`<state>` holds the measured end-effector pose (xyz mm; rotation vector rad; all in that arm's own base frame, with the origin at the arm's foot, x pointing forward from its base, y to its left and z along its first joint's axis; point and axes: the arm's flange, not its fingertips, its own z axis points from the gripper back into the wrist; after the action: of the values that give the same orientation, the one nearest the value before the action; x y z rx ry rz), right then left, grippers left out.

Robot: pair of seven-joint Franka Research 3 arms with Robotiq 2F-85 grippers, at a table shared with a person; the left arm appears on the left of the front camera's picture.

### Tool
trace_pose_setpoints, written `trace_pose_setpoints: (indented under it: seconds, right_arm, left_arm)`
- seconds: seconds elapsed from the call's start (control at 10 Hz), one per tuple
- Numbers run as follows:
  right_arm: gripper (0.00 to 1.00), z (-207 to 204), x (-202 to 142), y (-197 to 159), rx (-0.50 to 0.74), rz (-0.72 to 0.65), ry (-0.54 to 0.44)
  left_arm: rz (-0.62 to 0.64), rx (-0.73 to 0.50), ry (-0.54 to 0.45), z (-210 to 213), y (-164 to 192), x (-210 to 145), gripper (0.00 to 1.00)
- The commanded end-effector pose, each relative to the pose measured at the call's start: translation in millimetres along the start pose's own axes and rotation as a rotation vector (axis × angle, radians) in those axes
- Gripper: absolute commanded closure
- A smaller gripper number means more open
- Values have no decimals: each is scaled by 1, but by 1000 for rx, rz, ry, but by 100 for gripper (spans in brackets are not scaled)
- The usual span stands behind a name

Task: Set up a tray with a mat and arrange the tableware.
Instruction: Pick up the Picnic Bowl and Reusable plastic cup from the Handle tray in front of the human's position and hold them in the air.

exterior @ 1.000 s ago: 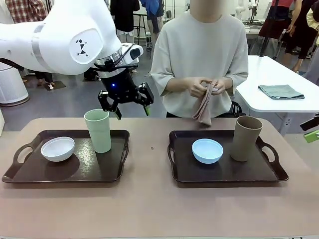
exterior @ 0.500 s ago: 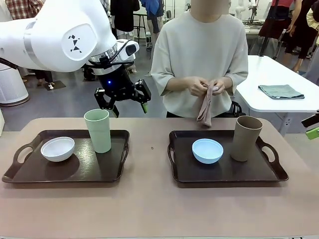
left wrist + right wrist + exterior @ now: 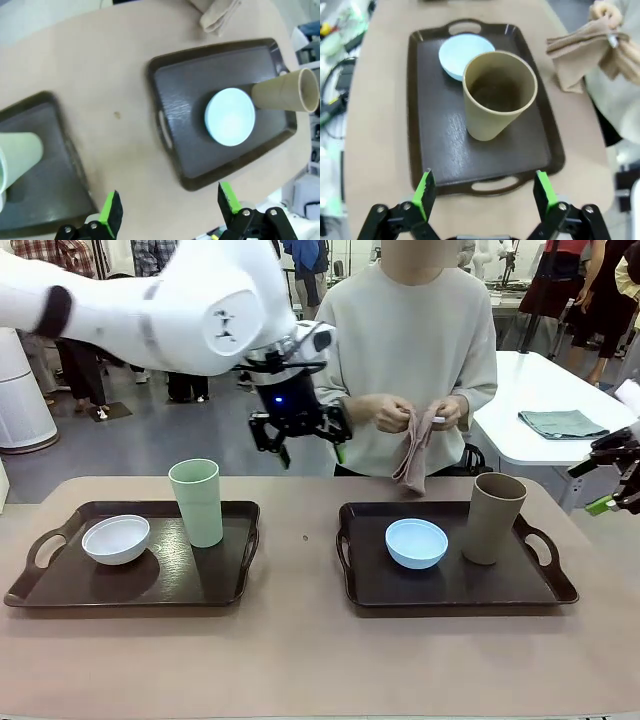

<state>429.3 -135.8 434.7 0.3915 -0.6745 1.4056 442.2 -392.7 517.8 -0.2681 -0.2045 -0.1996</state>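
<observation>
— What sort of place is this?

— A robotics lab, an open work hall rather than a home. A big white robot arm [image 3: 150, 310] reaches over a pinkish table [image 3: 300, 640], and a person [image 3: 410, 350] stands at its far side.

— What else shows it?

— A bare grey floor [image 3: 150, 445], a second white table [image 3: 560, 390] with a folded grey cloth [image 3: 563, 424] on it, and other people [image 3: 600, 300] standing farther back. Beside the near table lie loose cables [image 3: 335, 100] and clutter.

— And on the table?

— The left tray [image 3: 90, 585] and the right tray [image 3: 440, 585] match. Each carries one bowl and one cup: white bowl [image 3: 116, 538], green cup [image 3: 196, 502], blue bowl [image 3: 416, 542], brown cup [image 3: 494, 517].
</observation>
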Motion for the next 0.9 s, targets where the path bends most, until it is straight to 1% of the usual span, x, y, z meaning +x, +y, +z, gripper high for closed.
trace_pose_setpoints:
  seconds: [0.0,0.1,0.2,0.3,0.4,0.6,0.8]
  right_arm:
    - [0,-9,-2,-20,31,88,2]
    - [0,-17,4,-26,69,95,-4]
    - [0,-24,6,-33,113,70,-29]
    - [0,-30,8,-36,154,27,-63]
    - [0,-36,5,-38,182,-23,-68]
    - [0,-44,-1,-39,214,-71,-72]
    - [0,-43,-6,-40,227,-112,-59]
  left_arm:
    - [10,38,43,-14,-33,27,0]
    - [5,64,69,-25,-48,33,0]
    - [-15,87,92,-42,-67,36,0]
    - [-48,122,111,-56,-82,35,0]
    - [-77,168,111,-70,-94,35,0]
    - [-118,204,122,-86,-110,34,0]
    - [-131,204,121,-93,-116,32,0]
